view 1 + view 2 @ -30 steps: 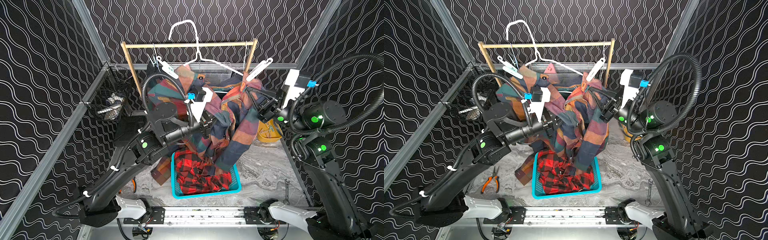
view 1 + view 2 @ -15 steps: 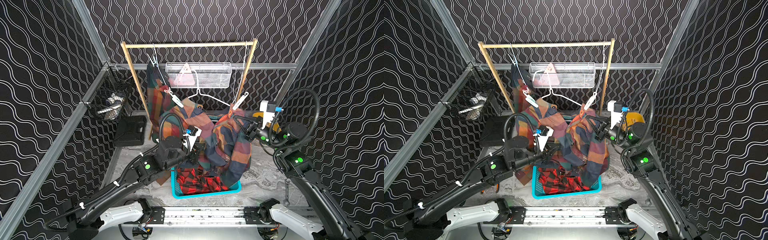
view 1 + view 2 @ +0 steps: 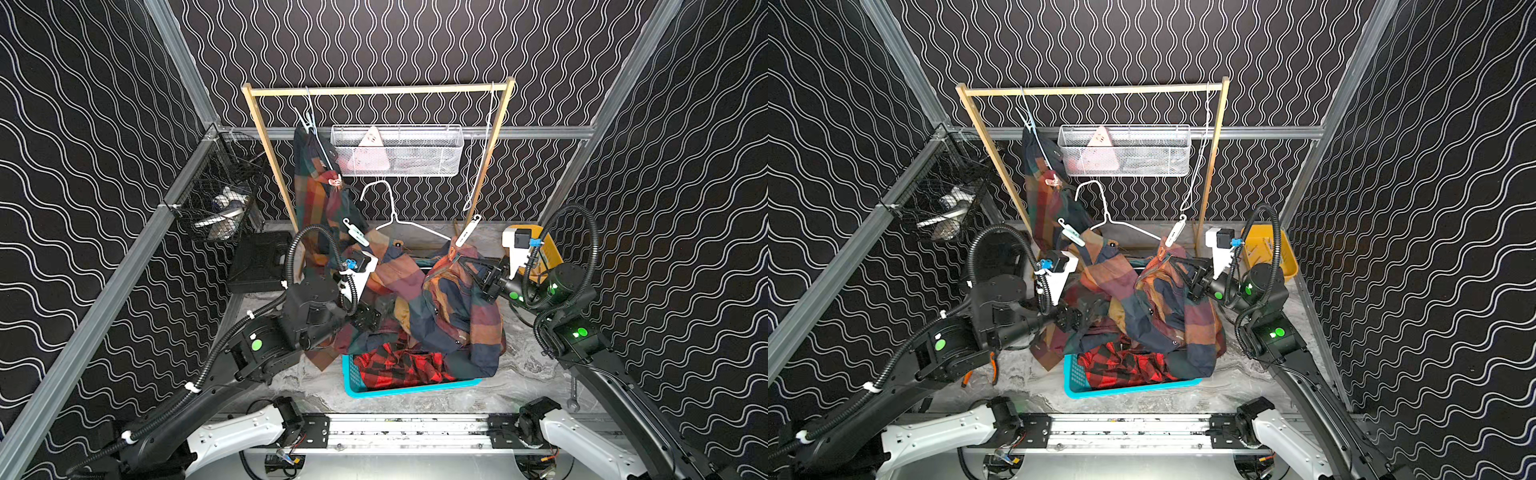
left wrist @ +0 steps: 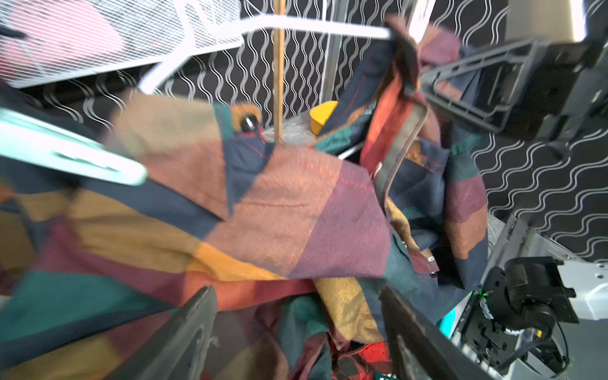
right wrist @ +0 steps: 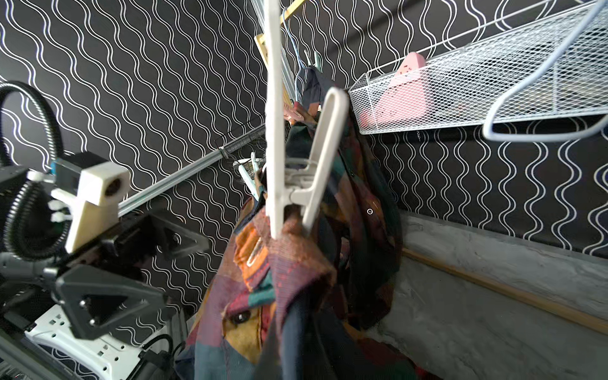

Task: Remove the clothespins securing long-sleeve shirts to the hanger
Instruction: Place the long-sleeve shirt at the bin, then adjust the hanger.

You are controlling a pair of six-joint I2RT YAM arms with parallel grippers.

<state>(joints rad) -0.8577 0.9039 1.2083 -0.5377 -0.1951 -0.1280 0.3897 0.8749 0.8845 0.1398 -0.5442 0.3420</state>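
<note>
Now, nearest me, the teal basket (image 3: 411, 390) sits on the surface (image 3: 519, 386) with the red-and-black shirt (image 3: 399, 365) already lying in it, free of any peg I can see.

Just behind it, things have changed fast. A second ago both arms had the checked shirt (image 3: 453, 307) and its white hanger (image 3: 395, 216) lifted up by the wooden rail (image 3: 374, 89). They have since sunk, and the shirt is slumped in a heap over the basket's far edge.

The left tool (image 4: 296, 296) was clamped on that cloth a moment back. Its jaws have sprung wide, and in its wrist view they stand spread with the fabric draped just ahead of them, gripping nothing. I take that as the left arm letting go so it is free to go for a peg.

The right tool (image 3: 460, 261) is pressed together, pinching the shirt's shoulder right below the cream peg (image 3: 467, 233), which bites the cloth. Across the collar the mint peg (image 3: 356, 232) looks to be on too. So this shirt is not freed yet, with two pegs to go by my count.

Farther back, the second checked shirt (image 3: 316, 195) hangs at the rail's left end with a pink peg (image 3: 334, 181) on it. Behind that, the white mesh basket (image 3: 415, 153) holds something pink.
</note>
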